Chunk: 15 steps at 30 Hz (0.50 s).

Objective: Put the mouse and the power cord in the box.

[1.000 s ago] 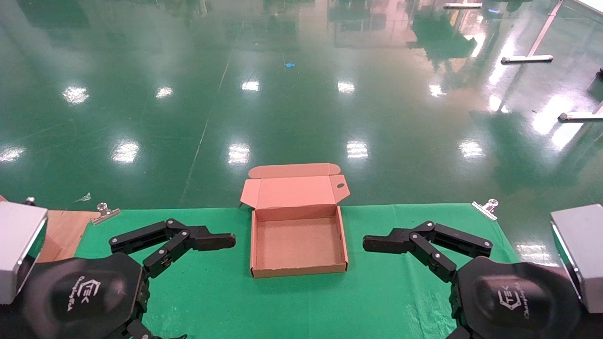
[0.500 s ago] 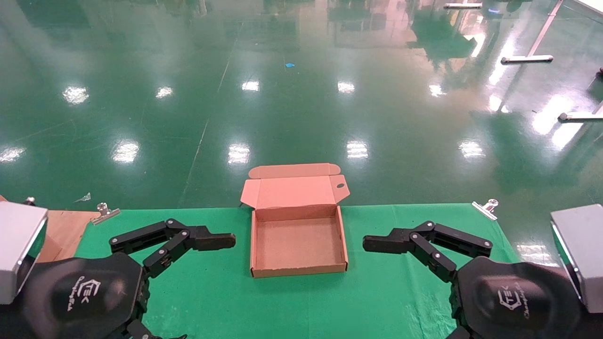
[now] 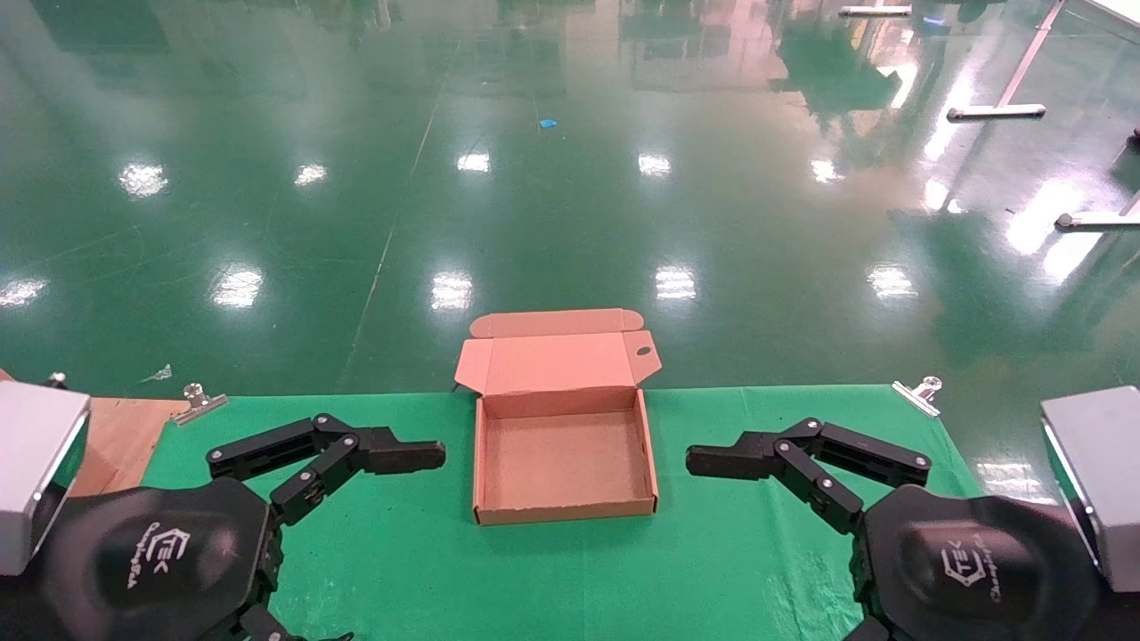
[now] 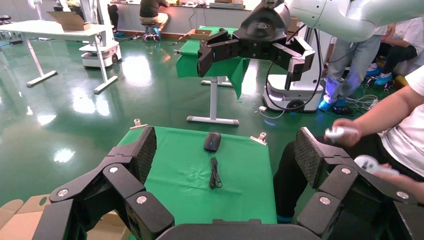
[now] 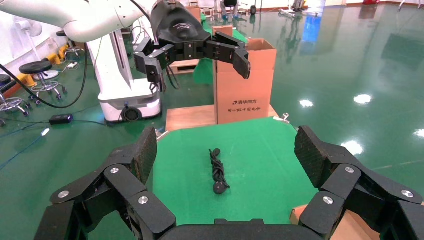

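Head view hides mouse (image 4: 212, 141) and power cord (image 4: 215, 173); left hand (image 4: 227, 150), right hand (image 5: 227, 147) gape beside box (image 3: 564, 512)

Nothing has changed across the head-view pictures: the left pincer (image 3: 392, 456) and right pincer (image 3: 726, 460) stand wide open where they were, either side of the open shallow brown cardboard box (image 3: 565, 463).

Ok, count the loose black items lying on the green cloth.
2: a small black oval mouse near the cloth's clipped edge, and a thin black bundled power cord at the cloth's opposite end.
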Each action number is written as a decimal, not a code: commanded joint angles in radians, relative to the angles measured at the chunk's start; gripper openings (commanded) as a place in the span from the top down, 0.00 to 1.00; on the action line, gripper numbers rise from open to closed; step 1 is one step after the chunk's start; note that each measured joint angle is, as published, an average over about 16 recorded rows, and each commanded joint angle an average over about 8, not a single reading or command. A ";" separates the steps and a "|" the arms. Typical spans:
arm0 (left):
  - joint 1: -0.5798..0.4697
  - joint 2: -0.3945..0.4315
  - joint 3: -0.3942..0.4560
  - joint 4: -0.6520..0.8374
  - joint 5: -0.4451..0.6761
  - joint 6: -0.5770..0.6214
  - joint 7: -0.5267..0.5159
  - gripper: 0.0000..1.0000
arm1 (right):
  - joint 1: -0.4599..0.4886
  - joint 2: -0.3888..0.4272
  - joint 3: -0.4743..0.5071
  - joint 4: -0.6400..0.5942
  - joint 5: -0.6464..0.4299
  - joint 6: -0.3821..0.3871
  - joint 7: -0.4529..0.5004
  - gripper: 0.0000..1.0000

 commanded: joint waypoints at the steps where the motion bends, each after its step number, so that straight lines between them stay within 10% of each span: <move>1: 0.000 0.000 0.000 -0.001 0.000 0.000 -0.001 0.00 | 0.000 0.000 0.000 0.000 0.000 0.000 0.000 0.00; 15: -0.067 0.011 0.056 0.033 0.140 0.026 0.029 0.00 | 0.120 0.014 -0.086 0.027 -0.219 -0.047 0.001 0.00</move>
